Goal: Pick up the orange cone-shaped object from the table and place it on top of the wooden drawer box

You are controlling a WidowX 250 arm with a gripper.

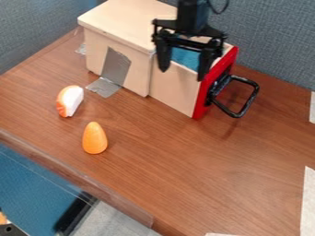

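Observation:
The black gripper point(183, 73) hangs at the top, over the pulled-out drawer, open with nothing seen between its fingers. The drawer point(172, 92) has pale wooden sides, a red front point(212, 85) and a black loop handle point(252, 94); a blue surface shows inside it, and the gripper hides part of its interior. To the left on the table lies an orange and white sushi-like piece point(69, 100). An orange, cone-shaped object point(95, 138) is in front of it, apart from it and from the drawer.
The drawer belongs to a pale wooden box point(123, 20), fixed to the brown table point(203, 175) with grey tape point(115, 69). Grey-blue partitions point(277, 41) stand behind. A clear strip point(80, 179) edges the table at lower left; white tape point(308, 203) is at right.

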